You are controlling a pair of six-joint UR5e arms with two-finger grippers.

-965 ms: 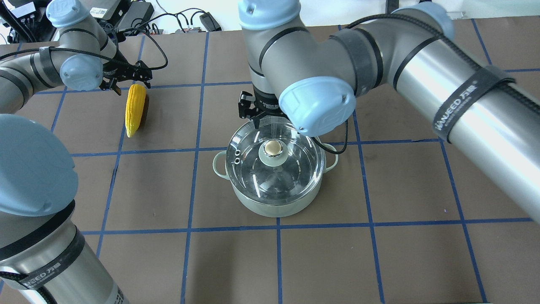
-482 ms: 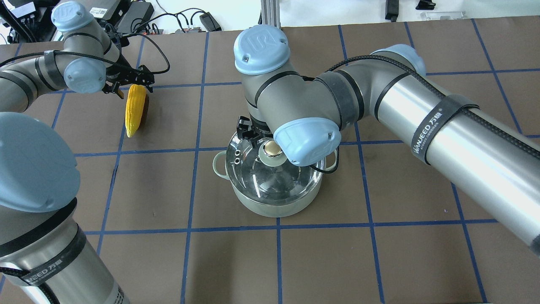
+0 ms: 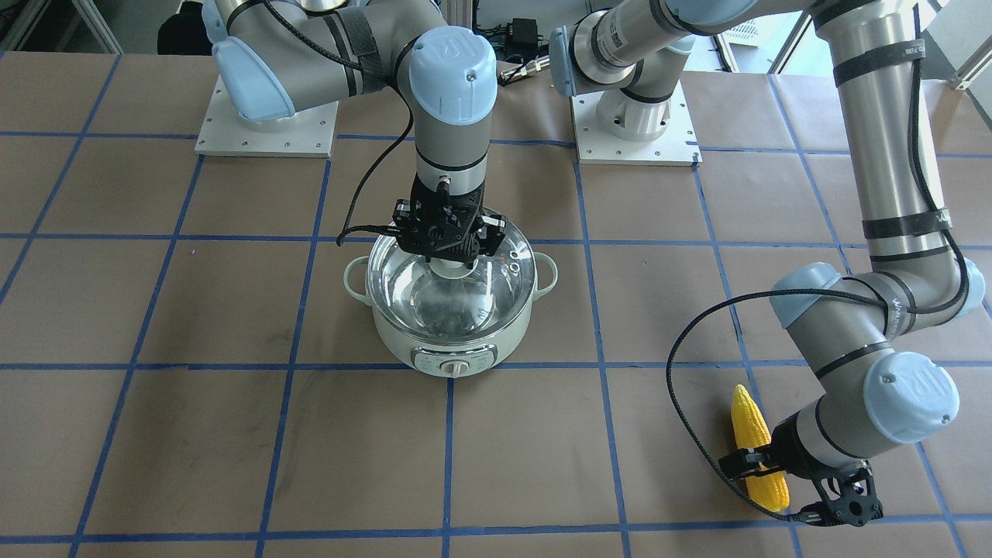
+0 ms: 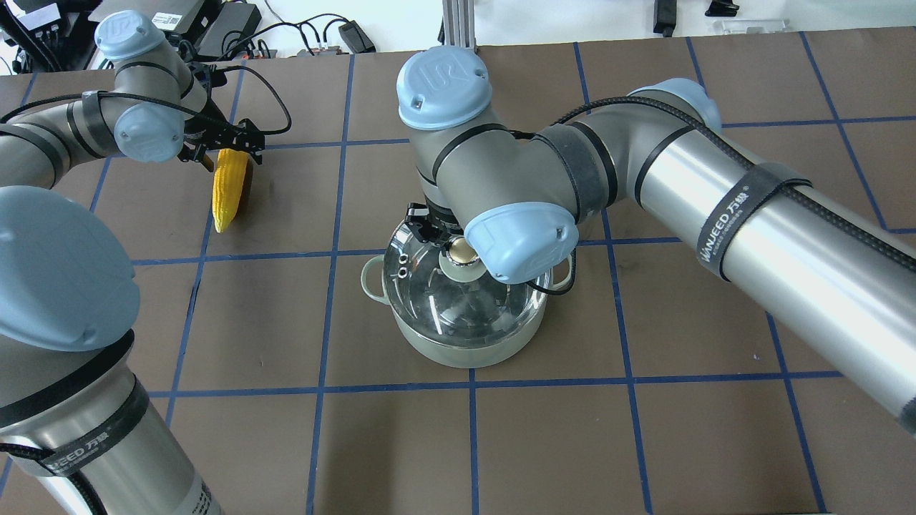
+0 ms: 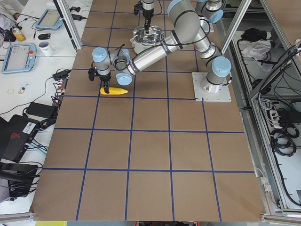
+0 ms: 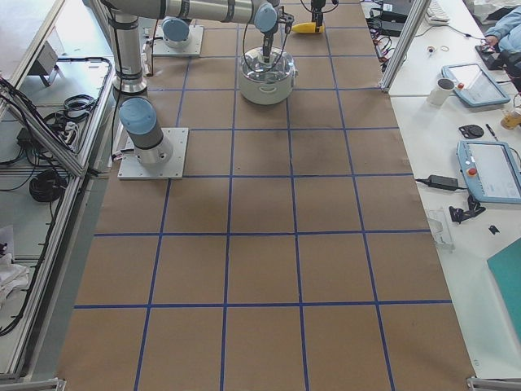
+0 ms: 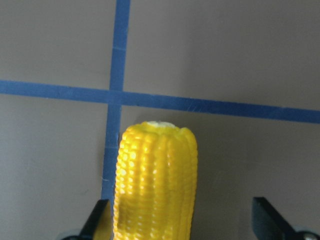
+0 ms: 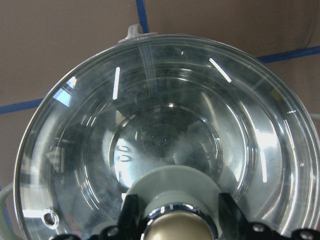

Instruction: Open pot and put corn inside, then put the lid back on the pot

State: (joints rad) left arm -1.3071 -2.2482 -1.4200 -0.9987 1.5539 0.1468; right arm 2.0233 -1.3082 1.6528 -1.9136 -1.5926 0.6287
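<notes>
Corn (image 4: 227, 187) flat, tip toward robot base (image 3: 674, 151)

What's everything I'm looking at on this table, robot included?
pot: one, pale mint green, middle of the table.
lid: one, clear glass with beige knob, on the pot.
corn: one, yellow, lying on the table on the robot's left, apart from the pot.
table: one, brown with blue grid lines.
left arm: one, silver with pale blue joints.
right arm: one, same colours.
left gripper: one, black, open, straddling the corn's blunt end.
right gripper: one, black, open, around the knob.
</notes>
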